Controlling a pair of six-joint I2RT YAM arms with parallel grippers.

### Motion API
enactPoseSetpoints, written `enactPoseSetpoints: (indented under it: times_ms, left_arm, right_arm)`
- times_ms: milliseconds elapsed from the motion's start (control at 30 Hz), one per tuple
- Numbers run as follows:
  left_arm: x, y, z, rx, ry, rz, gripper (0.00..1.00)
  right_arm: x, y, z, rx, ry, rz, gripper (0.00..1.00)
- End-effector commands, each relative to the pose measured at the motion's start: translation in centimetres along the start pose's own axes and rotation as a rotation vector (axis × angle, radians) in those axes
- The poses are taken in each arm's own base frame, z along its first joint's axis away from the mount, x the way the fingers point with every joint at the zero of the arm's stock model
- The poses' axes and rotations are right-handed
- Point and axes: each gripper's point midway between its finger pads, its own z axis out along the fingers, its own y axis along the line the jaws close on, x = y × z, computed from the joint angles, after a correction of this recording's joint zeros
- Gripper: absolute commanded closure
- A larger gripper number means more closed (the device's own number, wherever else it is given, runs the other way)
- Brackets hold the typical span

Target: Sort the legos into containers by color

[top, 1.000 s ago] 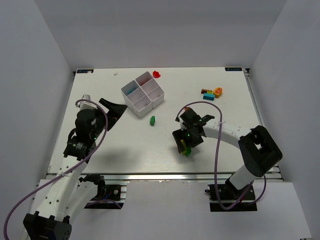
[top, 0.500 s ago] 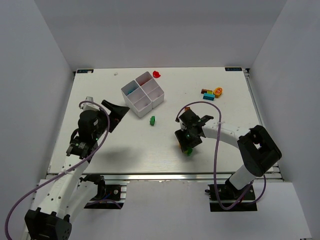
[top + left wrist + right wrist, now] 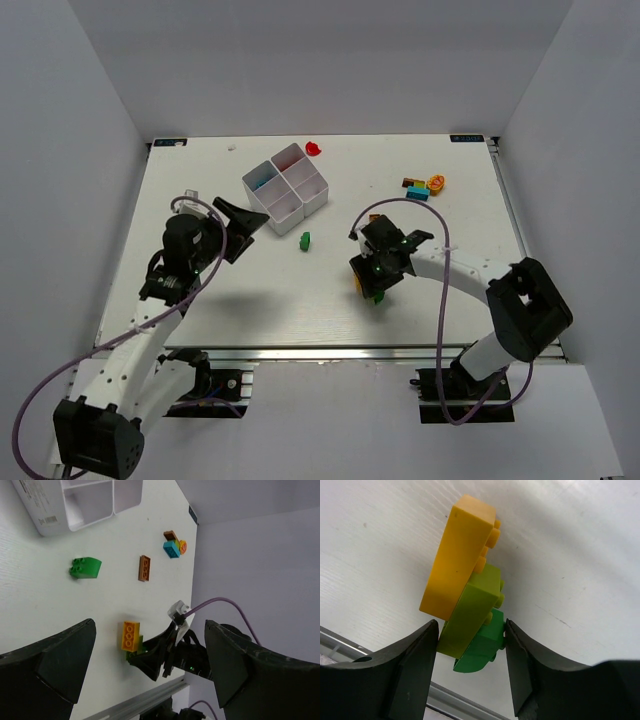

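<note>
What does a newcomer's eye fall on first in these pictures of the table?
First, the right gripper, clamped on both sides of a stack of yellow, lime and green bricks near the front edge of the table. Then the white six-compartment tray at the back, left of centre, with a lone green brick lying near it.

Bare table (image 3: 300, 300) lane ran between tray (image 3: 300, 215) and right gripper (image 3: 372, 289); lone green brick (image 3: 305, 239) sat in it. That gripper, pinching brick stack (image 3: 470, 610), blocked near-centre. Far right carried brick cluster (image 3: 424, 187).
</note>
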Motion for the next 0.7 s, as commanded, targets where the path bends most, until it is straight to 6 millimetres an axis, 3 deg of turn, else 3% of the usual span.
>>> enactPoseSetpoints:
  times_ms: [0,167,233,333,500,667]
  left_arm:
    - [1.9,-0.4,0.8,0.042,0.113,-0.01,0.02]
    - [3.9,-1.9,1.7,0.069,0.228,0.04,0.02]
    - [4.3,-2.6,2.2,0.087,0.247,0.05,0.02]
    - [4.7,-4.1,2.6,0.133,0.255,0.064,0.02]
    - [5.9,-6.2,2.8,0.2,0.276,0.1,0.02]
    - [7.6,-6.9,3.5,0.207,0.314,0.153,0.06]
  right_arm:
    - [-2.8,0.0,-1.8,0.012,-0.134,-0.068,0.72]
    - [-7.7,0.6,-5.0,-0.015,-0.359,-0.189,0.79]
    - [-10.5,1.5,-7.4,-0.036,-0.498,-0.277,0.8]
    - [-13.0,2.4,-10.1,-0.051,-0.647,-0.385,0.82]
    - [-13.3,5.1,-12.5,-0.161,-0.753,-0.585,0.88]
    - [-12.8,6.0,-12.7,-0.184,-0.754,-0.718,0.92]
